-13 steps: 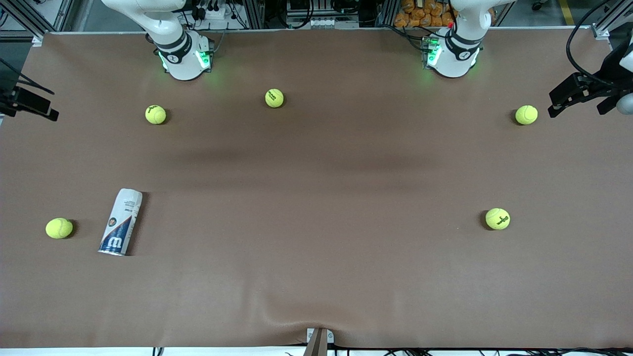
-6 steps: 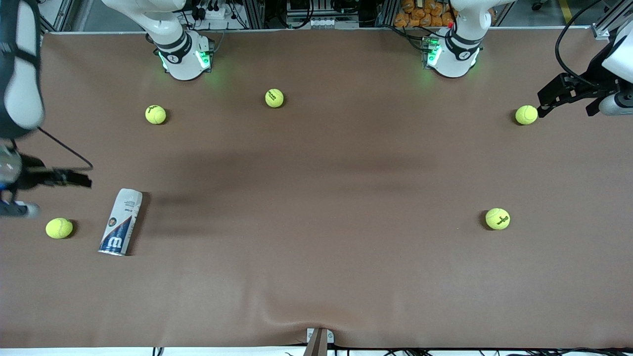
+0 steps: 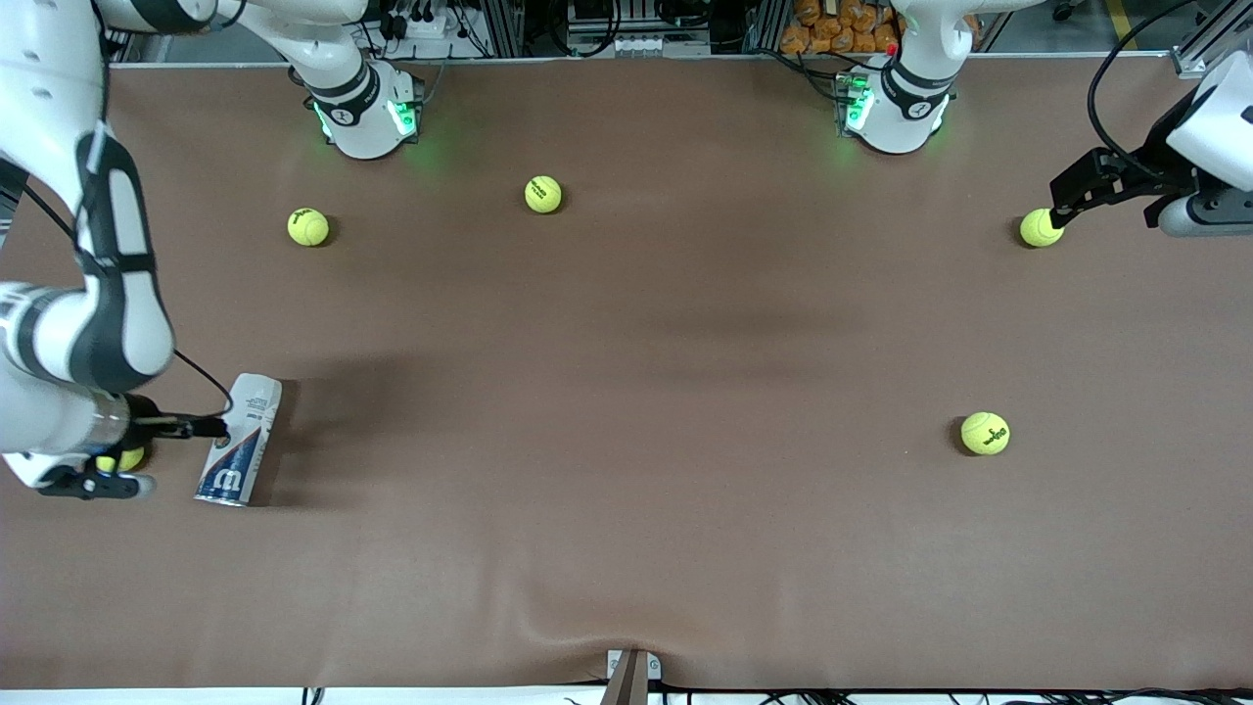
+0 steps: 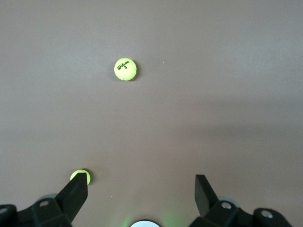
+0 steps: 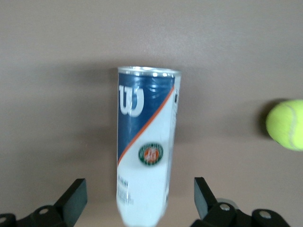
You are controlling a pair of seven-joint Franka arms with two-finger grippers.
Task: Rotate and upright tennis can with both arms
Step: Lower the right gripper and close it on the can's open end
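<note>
Front view: tennis can (image 3: 241,440) lying on its side on the brown surface (image 3: 626,392) toward the right arm's end, silvery rim pointing toward the front camera, white end toward the arm bases; not yet upright. Right hand (image 3: 201,427) still well above the can, not touching it. Right wrist view: fingers spread wide on either side of the can (image 5: 144,151), nothing held, blue "W" panel facing up, one ball (image 5: 285,124) on the surface just beside the can. Left hand (image 3: 1067,201) over a ball (image 3: 1040,228) at the left arm's end of the surface, well apart from the can; left wrist view shows fingers wide and empty, two balls (image 4: 125,69) (image 4: 78,176) below. Other loose balls (image 3: 308,226) (image 3: 542,194) (image 3: 985,433) scattered, none in the way. Step in hand, by judgement: right arm's approach for a first grip or nudge; rotation not begun. Next move, by judgement: lowering and closing the right fingers across the can's body, turning it toward mid-surface within the left arm's reach; care needed against rolling the can or knocking the adjacent ball.
</note>
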